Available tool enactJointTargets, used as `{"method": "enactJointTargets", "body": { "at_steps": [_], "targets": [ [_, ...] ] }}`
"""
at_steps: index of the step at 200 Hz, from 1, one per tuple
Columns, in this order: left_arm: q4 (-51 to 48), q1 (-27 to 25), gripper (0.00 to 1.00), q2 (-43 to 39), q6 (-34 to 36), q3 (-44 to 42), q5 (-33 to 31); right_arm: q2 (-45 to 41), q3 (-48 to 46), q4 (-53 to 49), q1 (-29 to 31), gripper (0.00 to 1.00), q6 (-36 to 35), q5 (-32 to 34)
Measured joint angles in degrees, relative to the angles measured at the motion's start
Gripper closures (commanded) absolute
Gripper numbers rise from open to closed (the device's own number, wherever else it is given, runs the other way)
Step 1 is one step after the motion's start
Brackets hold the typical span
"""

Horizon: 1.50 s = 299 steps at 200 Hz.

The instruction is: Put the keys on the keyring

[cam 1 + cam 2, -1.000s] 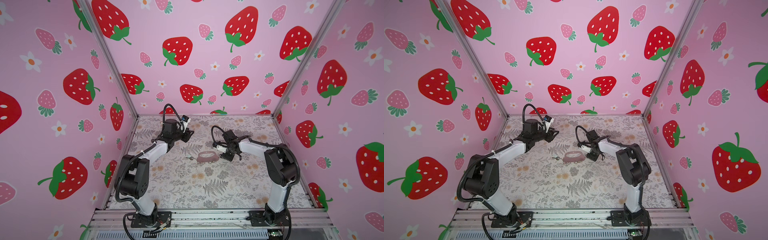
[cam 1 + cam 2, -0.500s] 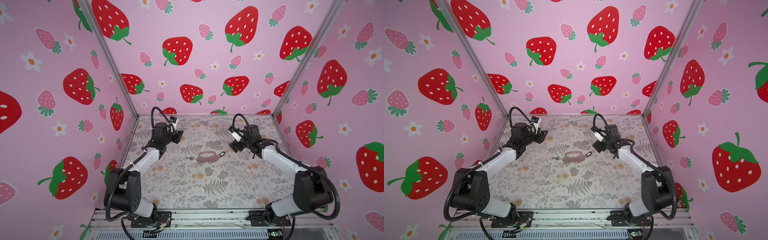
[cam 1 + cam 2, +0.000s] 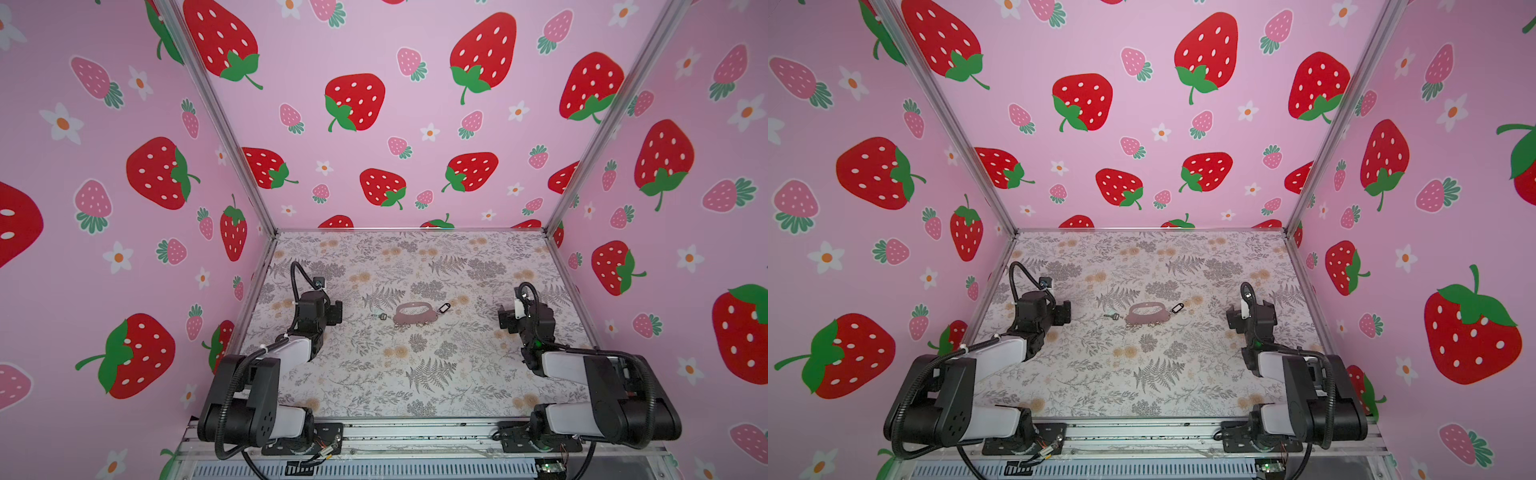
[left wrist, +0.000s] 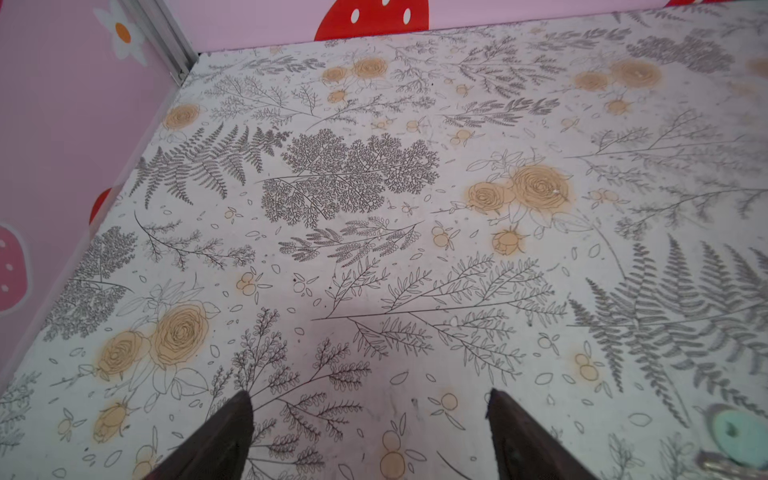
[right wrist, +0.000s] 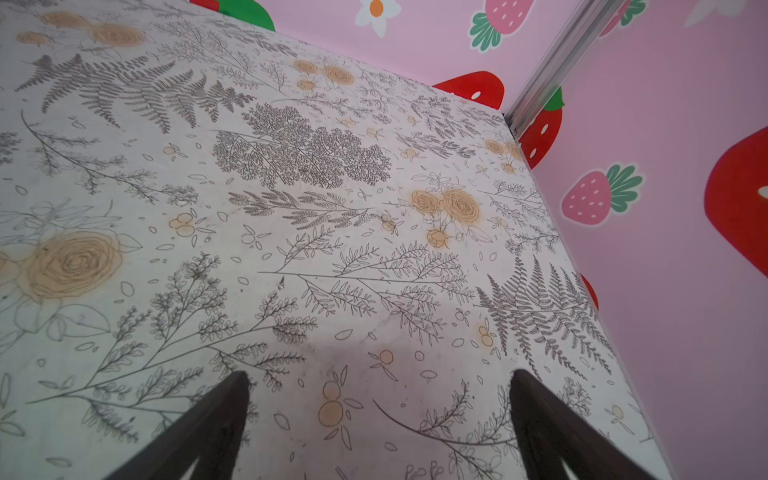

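The keyring (image 3: 415,312) (image 3: 1147,312), a flat mauve crescent with small silver rings along its near edge, lies mid-table in both top views. A key with a black tag (image 3: 444,308) (image 3: 1177,308) rests against its right end; whether it hangs on a ring I cannot tell. A small silver key (image 3: 381,316) (image 3: 1112,316) with a pale mint tag (image 4: 731,429) lies just left of the plate. My left gripper (image 3: 337,312) (image 4: 370,401) is open and empty, well left of the keys. My right gripper (image 3: 504,319) (image 5: 379,379) is open and empty, far right of the keyring.
The floral table (image 3: 415,374) is boxed in by pink strawberry walls with metal corner posts (image 4: 166,45) (image 5: 540,70). Both arm bases sit on the rail (image 3: 415,436) at the front edge.
Both arms have drawn back from the keyring to their own sides, and both grippers have opened wide. The black-tagged key stays at the plate's right end.
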Motion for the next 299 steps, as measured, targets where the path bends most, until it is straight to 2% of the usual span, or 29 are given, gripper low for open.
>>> {"method": "enactJointTargets", "body": {
  "at_steps": [19,73,117,146,177,199,232,299],
  "targets": [
    [5.4,0.7,0.01,2.5,0.2,-0.2,1.5,1.0,1.4,2.4,-1.2,0.01,0.2,-1.8],
    [14.4,2.9,0.00,7.7,0.2,-1.0,6.1,-2.5,-2.0,9.5,-3.3,0.01,0.4,-7.0],
    [15.1,4.0,0.00,8.2,-0.3,-1.0,7.6,-2.1,-1.6,9.9,-7.3,0.01,2.5,-11.0],
    [15.5,4.1,0.01,8.2,-0.3,-1.0,8.4,-1.6,-1.3,11.8,-9.9,0.01,6.1,-17.4],
    [15.5,4.1,0.01,8.2,-0.3,-1.0,8.6,6.0,-0.6,17.6,-9.6,0.01,8.1,-21.7],
    [15.5,4.1,0.01,8.2,-0.5,-1.0,8.9,7.3,-0.6,18.3,-8.3,0.01,7.8,-21.6],
    [15.5,4.2,0.01,8.2,-0.6,-1.0,8.9,9.5,-2.6,24.4,-2.8,0.01,6.0,-18.0],
    [15.5,4.4,0.01,8.2,-0.9,-1.0,9.4,9.8,-1.7,24.0,-2.6,0.01,4.9,-15.5]
  ]
}}
